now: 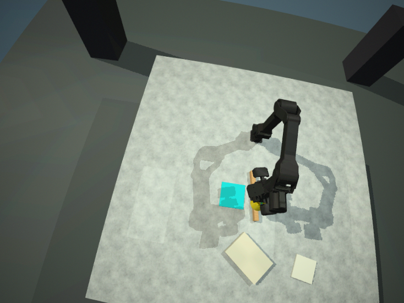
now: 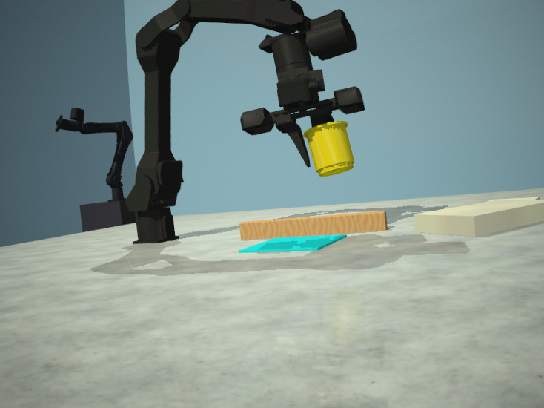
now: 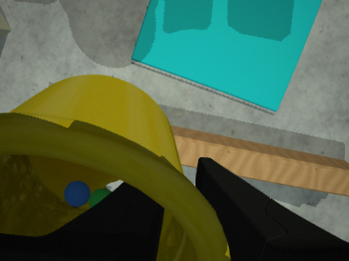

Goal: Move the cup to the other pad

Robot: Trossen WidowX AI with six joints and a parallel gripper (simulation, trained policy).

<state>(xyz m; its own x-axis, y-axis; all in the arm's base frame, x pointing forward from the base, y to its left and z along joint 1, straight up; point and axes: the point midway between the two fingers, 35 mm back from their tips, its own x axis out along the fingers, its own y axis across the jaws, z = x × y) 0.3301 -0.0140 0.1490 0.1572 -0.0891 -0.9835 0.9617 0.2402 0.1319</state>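
Jaws of the black gripper (image 1: 255, 195) (image 2: 317, 146) (image 3: 183, 190) clamped on yellow cup's (image 1: 255, 205) (image 2: 330, 147) (image 3: 110, 100) wall; tilt should be levelled before lowering onto flat cyan pad (image 1: 232, 195) (image 2: 290, 243) (image 3: 224, 62).

Mottled pale tabletop (image 1: 189, 100) (image 2: 181, 335) (image 3: 110, 33) beneath cyan pad (image 1: 231, 195) (image 2: 295, 243) (image 3: 215, 52).

2 cream blocks (image 1: 249, 258) (image 1: 304, 269) (image 2: 481, 219), 2 dk. pillars (image 1: 94, 22) (image 1: 376, 46) nr. tbl. (image 1: 189, 97) (image 2: 181, 326)

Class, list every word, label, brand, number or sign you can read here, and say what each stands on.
None can be read: no lettering shows on the yellow cup, cyan pad, wooden bar or black arm.
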